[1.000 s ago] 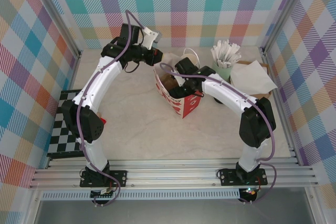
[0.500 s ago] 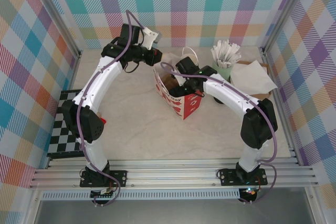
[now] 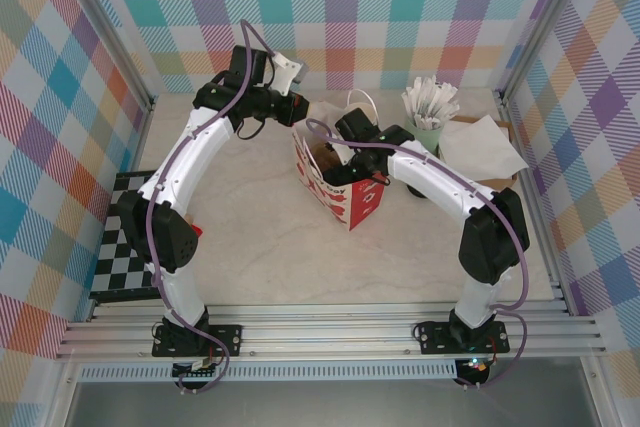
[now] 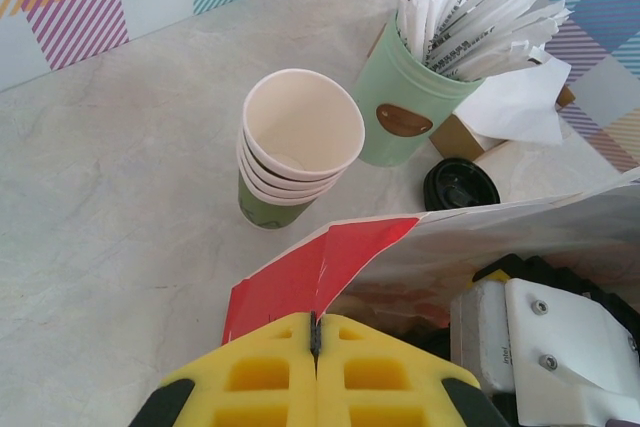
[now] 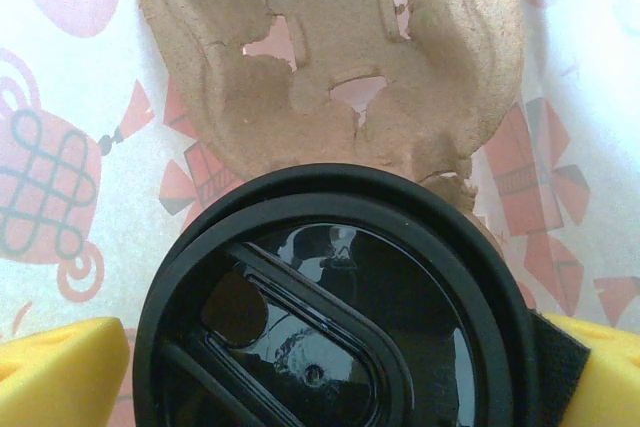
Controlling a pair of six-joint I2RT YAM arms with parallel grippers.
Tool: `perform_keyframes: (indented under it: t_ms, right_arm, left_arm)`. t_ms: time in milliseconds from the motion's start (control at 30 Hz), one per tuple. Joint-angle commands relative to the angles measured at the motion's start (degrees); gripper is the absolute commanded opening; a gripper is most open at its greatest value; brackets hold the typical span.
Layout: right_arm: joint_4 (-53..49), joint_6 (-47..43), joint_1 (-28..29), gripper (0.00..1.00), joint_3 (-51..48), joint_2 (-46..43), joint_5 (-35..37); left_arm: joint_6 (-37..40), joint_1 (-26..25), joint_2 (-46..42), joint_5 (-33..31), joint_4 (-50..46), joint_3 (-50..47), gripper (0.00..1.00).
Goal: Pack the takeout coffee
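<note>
1. The takeout coffee (image 5: 330,327) sits down inside the paper bag (image 3: 350,202). The right wrist view looks straight onto its round, glossy black plastic lid, with a raised rim and a moulded sip flap.
2. The right claw (image 5: 325,372) is spread wide open, with one blocky yellow finger (image 5: 60,372) on each side of the lid, close to its rim.
3. Past the lid lies a rough brown moulded-pulp carrier (image 5: 330,77) with ragged cut-outs. It rests against the bag's thin white wall, which is printed with red knots.
4. The left claw (image 4: 315,347) is closed, its two yellow fingers pinched on a red fold of the bag's rim.
5. Beyond the bag, on the pale marbled counter (image 4: 120,177), stands a stack of tapered lidless cups (image 4: 300,142), cream above green.
6. Just beside the stack is a mint-green pot (image 4: 405,107) bristling with white sachets (image 4: 470,7), and a loose black lid (image 4: 460,185) lies at its foot.
</note>
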Motion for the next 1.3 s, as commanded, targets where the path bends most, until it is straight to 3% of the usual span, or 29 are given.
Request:
perform_keyframes:
  t_ms: [0,1267]
  right_arm:
    - [-3.24,-1.32,0.26,1.0,1.14,-2.14,-2.54]
    - [-4.36,0.76,0.45,1.0,2.86,-5.18,-0.71]
  left_arm:
    - [0.98,0.09,0.24,-1.65,1.68,2.08,0.0]
    - [0.74,0.1,2.0,-0.58,0.21,2.07,0.0]
